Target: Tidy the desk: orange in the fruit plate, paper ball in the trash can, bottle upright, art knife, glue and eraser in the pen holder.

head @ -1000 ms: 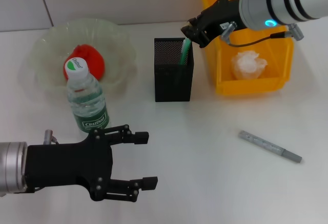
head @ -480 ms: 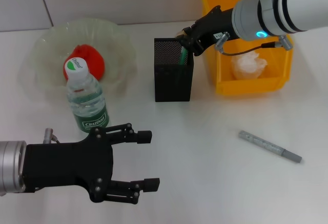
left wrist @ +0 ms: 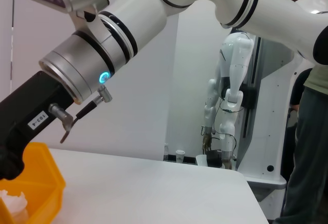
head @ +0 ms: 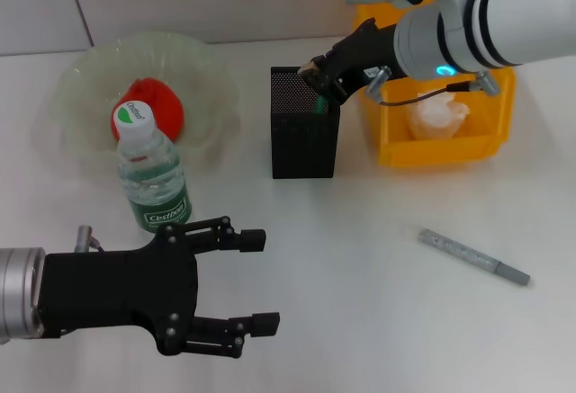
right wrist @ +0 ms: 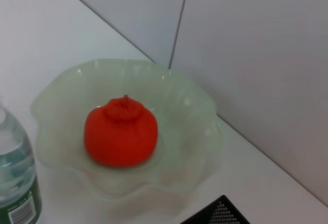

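1. One left gripper (head: pixel 245 281) is parked well above the desk near the bottle (head: pixel 151 174), fingers spread and empty.
2. The green glue stick (head: pixel 322 105), judged light, rigid and slick, is pinched at its top by the right gripper (head: pixel 321 79) and stands partly inside the pen holder (head: pixel 304 137).
3. The art knife (head: pixel 474 256) lies flat on the desk; a mid-body hold is judged best for so thin and stiff a thing.

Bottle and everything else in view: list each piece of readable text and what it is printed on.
"Cestbon" on the bottle label, partly blocked by the left gripper.
Bottle cap: small print, too blurred to read.
Label on the right gripper body in the left wrist view: looks like "103-4", uncertain.
Nothing else carries legible text.
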Controlling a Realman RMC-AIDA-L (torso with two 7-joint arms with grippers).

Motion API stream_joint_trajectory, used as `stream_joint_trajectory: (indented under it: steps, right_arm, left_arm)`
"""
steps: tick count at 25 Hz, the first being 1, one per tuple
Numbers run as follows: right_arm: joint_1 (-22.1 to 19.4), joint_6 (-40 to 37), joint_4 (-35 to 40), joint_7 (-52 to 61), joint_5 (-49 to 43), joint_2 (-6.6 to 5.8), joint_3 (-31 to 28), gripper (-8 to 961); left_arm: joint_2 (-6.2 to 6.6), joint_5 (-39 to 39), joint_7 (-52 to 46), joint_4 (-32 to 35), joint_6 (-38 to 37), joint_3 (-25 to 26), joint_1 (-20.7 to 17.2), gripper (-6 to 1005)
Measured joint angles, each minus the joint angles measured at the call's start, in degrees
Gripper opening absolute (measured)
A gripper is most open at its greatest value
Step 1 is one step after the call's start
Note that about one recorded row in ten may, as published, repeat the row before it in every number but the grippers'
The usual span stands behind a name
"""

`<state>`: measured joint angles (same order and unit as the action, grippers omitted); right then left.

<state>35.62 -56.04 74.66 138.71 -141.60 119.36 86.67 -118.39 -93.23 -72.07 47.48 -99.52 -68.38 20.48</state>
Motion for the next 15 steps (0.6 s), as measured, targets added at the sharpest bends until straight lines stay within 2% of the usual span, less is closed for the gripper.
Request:
stream_joint_trajectory:
  steps: [15]
  right_arm:
    - [-0.15,1.64,-0.15,-0.09,0.02,0.0,1.93,196]
  left_arm:
    - [0.0,-0.05,0.0,-0.32,0.35,0.0,-0.01,862]
